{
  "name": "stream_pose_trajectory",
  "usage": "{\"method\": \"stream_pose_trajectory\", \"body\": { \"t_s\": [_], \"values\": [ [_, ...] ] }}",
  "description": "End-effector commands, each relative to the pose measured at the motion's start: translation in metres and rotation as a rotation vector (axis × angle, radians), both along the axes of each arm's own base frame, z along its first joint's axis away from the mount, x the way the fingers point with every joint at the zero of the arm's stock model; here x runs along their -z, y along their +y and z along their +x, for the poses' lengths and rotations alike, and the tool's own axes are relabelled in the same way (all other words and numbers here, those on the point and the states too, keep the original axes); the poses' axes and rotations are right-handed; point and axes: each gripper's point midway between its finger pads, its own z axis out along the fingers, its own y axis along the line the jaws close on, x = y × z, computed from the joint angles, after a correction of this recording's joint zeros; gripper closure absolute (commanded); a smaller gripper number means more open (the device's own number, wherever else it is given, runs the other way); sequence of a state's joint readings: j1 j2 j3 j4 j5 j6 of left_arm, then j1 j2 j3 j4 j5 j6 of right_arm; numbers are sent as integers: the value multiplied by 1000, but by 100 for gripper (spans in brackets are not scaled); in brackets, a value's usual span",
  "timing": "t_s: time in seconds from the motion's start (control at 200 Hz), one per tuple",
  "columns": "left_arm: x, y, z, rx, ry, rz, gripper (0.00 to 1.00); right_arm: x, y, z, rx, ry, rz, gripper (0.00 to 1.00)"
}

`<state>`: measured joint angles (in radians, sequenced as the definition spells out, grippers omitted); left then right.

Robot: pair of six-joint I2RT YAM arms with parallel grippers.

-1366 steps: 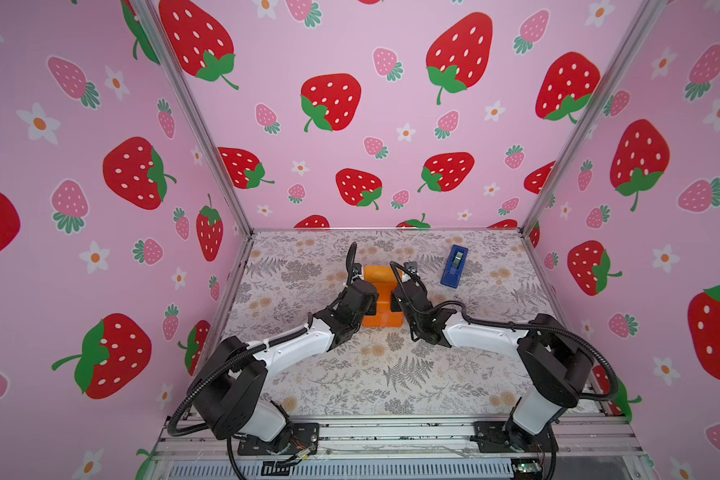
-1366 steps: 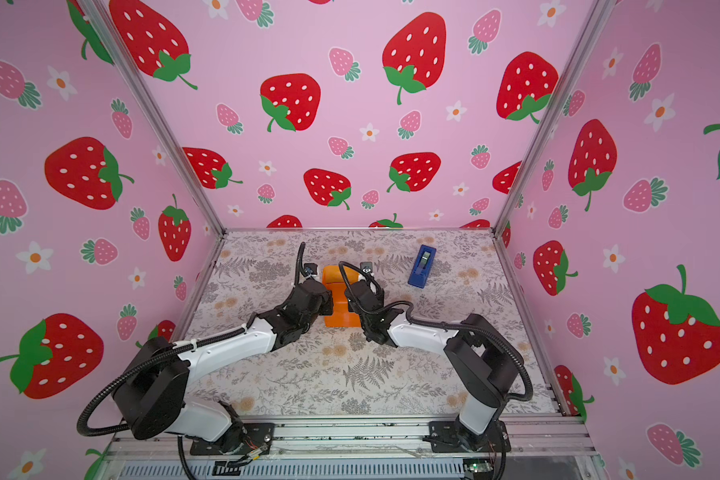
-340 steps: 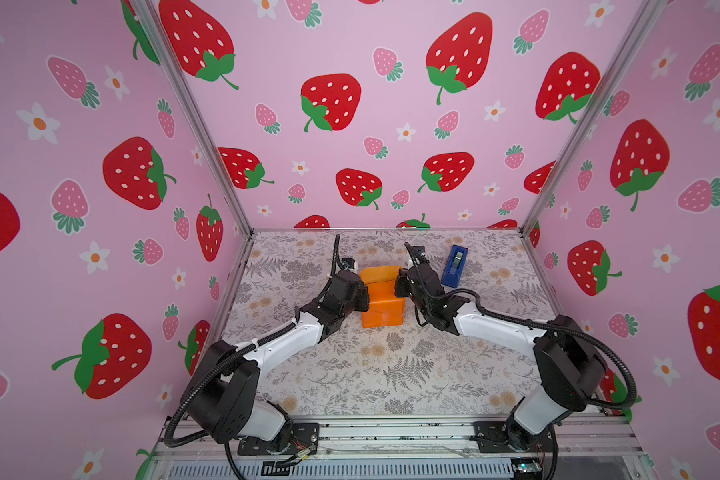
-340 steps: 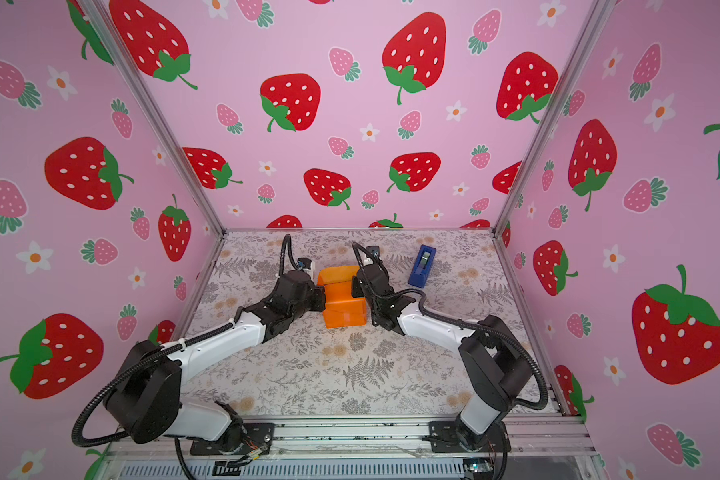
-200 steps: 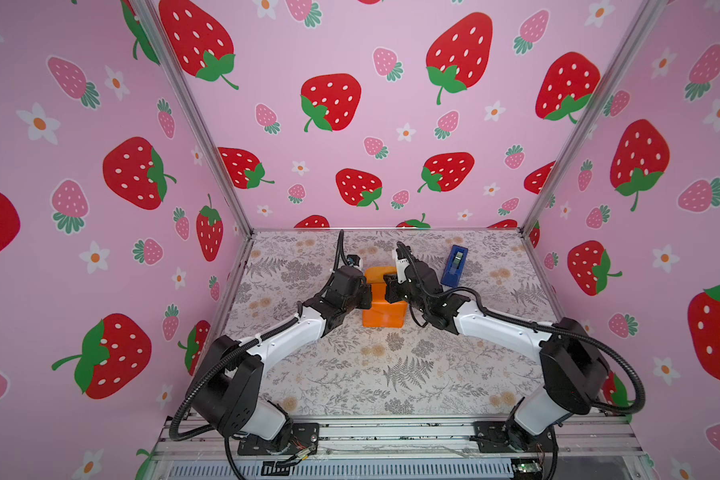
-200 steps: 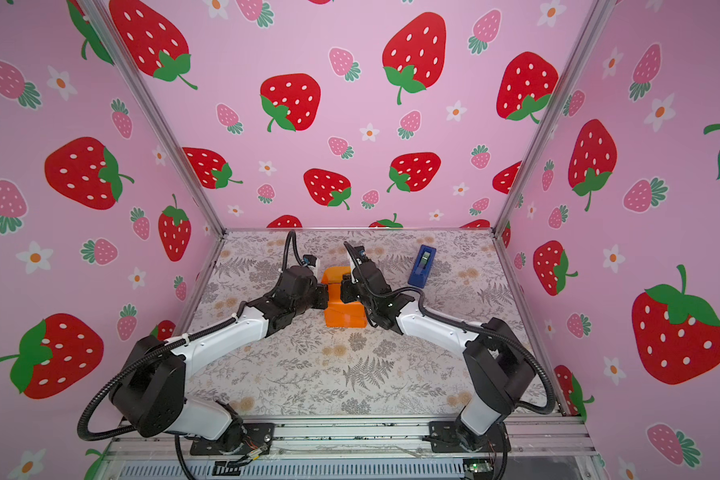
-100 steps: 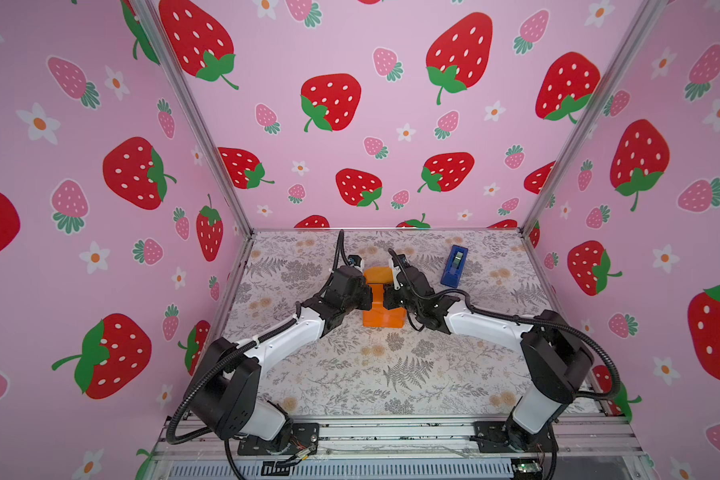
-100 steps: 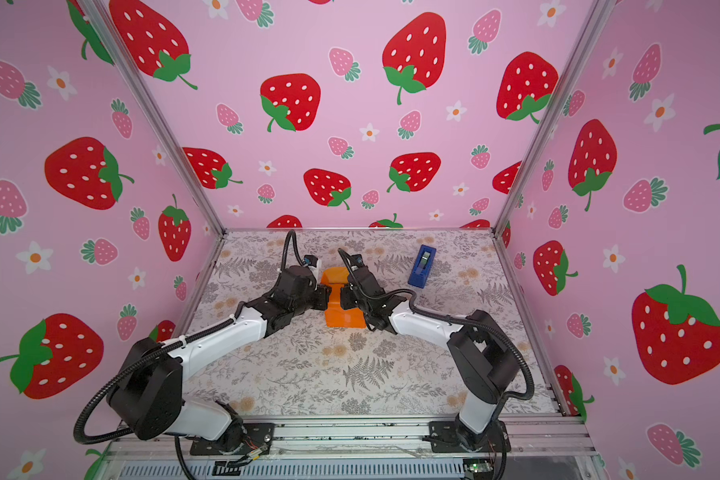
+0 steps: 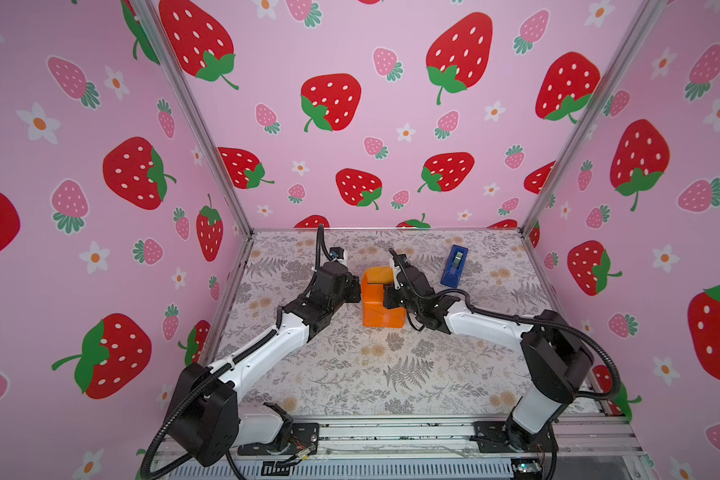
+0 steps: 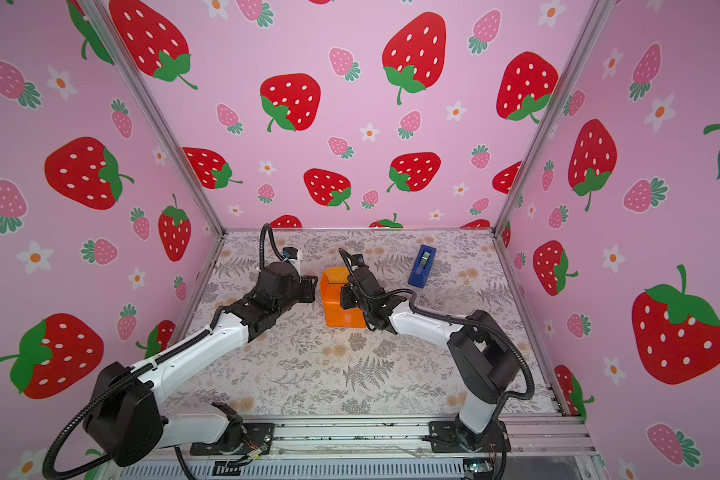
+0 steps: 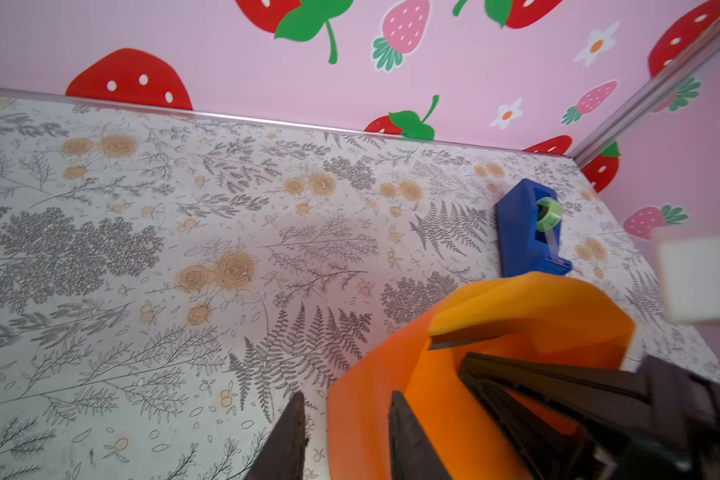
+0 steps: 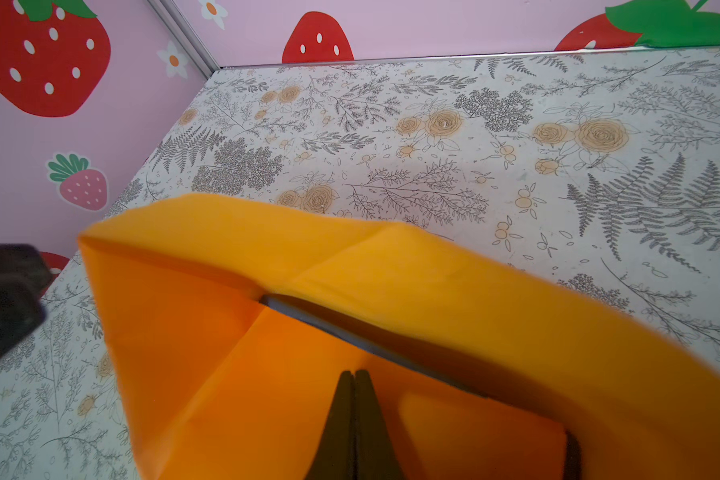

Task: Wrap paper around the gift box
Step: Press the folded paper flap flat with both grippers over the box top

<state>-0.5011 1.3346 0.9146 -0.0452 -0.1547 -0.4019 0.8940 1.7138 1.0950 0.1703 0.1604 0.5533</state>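
The orange paper [image 9: 381,309] is folded round the gift box in the middle of the table. Its far flap [image 12: 391,257] stands up and curls over. Only a slate-blue sliver of the gift box [image 12: 329,326] [image 11: 454,343] shows under that flap. My right gripper [image 12: 354,374] [image 9: 389,296] is shut, its tips pressed down on the paper over the box top. My left gripper [image 11: 347,399] [image 9: 356,291] is open at the parcel's left side. One finger hangs over the table, the other over the paper, and the paper's side edge lies between them unpinched.
A bright-blue tape dispenser [image 9: 454,266] [image 10: 421,266] [image 11: 524,232] with a green roll lies at the back right, just beyond the parcel. Pink strawberry walls close the floral table [image 9: 371,374] on three sides.
My left gripper has opened beside the parcel's left side. My right gripper has shifted slightly left and back from the far flap onto the paper over the box top and stayed shut.
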Motion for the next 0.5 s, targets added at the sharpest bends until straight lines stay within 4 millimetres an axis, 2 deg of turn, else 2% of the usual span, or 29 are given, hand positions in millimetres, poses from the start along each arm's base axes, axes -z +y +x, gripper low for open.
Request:
{"method": "stream_pose_trajectory", "body": {
  "t_s": [0.0, 0.185, 0.335, 0.495],
  "values": [
    [27, 7, 0, -30, 80, -45, 64, 11, -7, -3, 20, 41, -44, 100],
    [41, -21, 3, 96, 103, -135, 63, 9, -6, -3, 19, 40, -36, 100],
    [46, -28, 3, 124, 100, -171, 62, 9, -5, -3, 19, 43, -30, 100],
    [43, -31, 2, 139, 87, -189, 61, 9, -5, -3, 20, 44, -30, 100]
  ]
}}
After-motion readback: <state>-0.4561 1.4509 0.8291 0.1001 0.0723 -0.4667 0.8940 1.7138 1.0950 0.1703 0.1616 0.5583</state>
